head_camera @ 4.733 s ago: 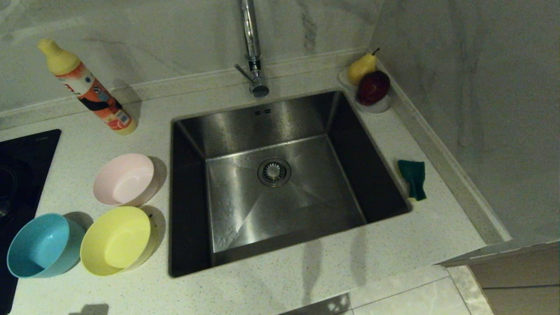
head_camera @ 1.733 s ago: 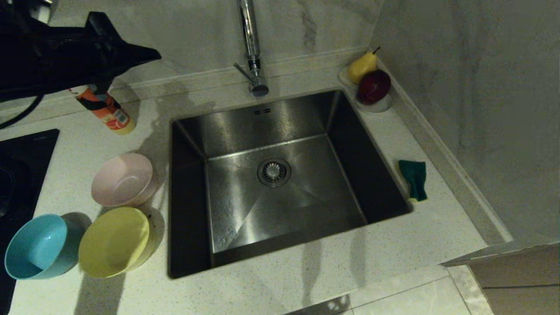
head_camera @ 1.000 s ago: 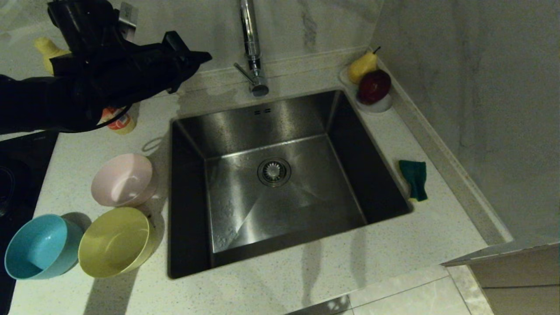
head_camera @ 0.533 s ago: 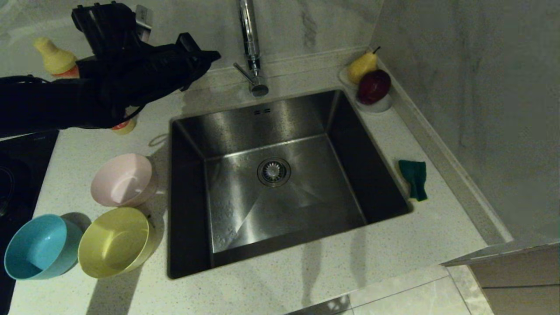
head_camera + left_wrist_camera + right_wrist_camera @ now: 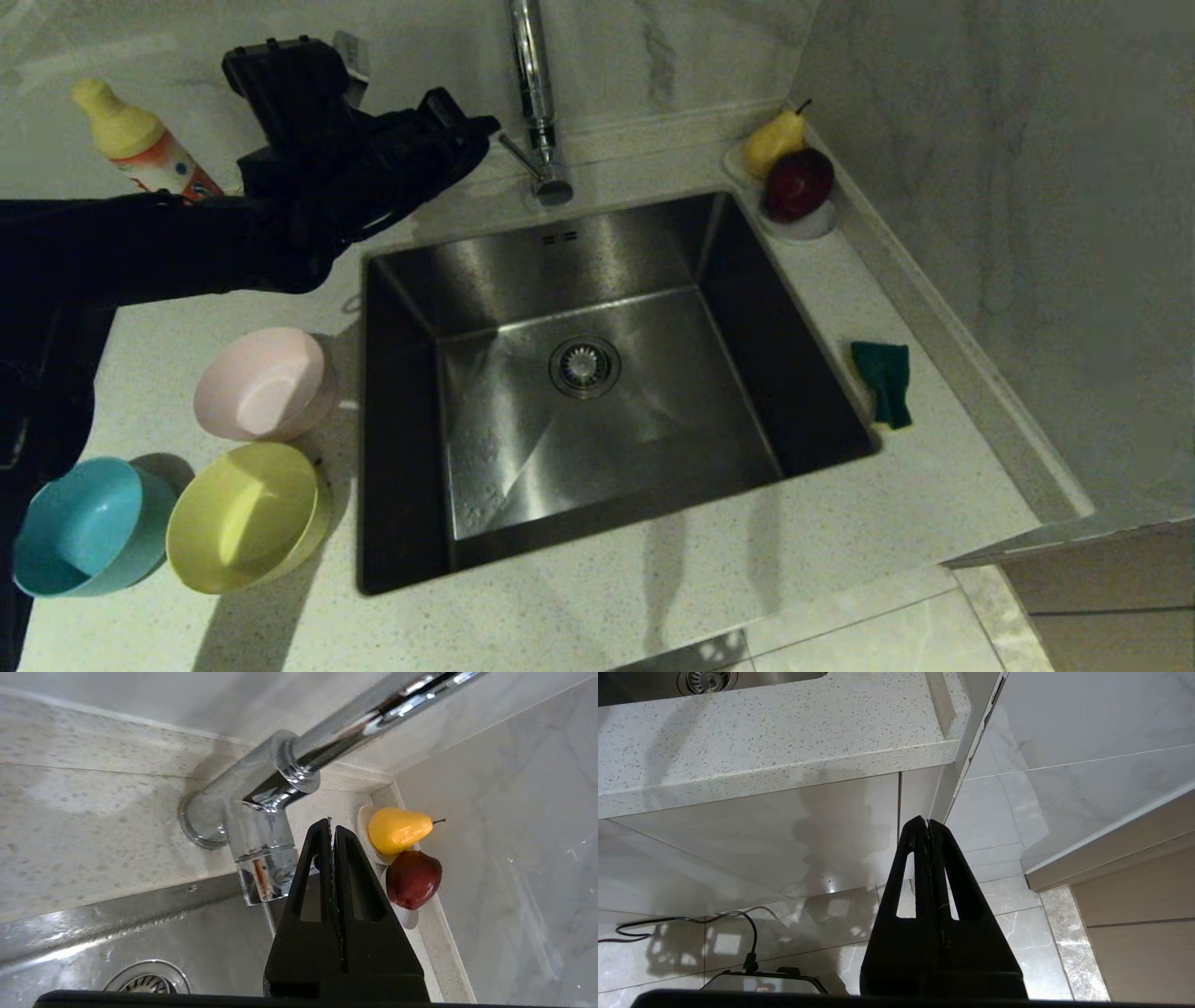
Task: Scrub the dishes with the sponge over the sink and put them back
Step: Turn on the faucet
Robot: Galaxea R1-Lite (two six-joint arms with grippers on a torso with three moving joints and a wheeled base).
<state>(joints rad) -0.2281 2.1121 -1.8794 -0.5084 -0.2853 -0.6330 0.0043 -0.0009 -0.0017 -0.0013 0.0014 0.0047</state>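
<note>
Since the earlier frames, the left arm has swung in from the left across the surface point(image 5: 653, 597), and its claw point(image 5: 471, 131), fingers pressed together and empty, now points at the faucet point(image 5: 537, 103) lever just behind the sink point(image 5: 747, 308). This looks like turning the water on before any scrubbing; next the tip must nudge that lever. The right claw point(image 5: 928, 828) hangs parked out past the front surface edge, fingers together. The pink bowl point(image 5: 263, 383), yellow bowl point(image 5: 245, 515) and blue bowl point(image 5: 84, 527) sit untouched left of the sink; the sponge point(image 5: 883, 381) lies on its right.
</note>
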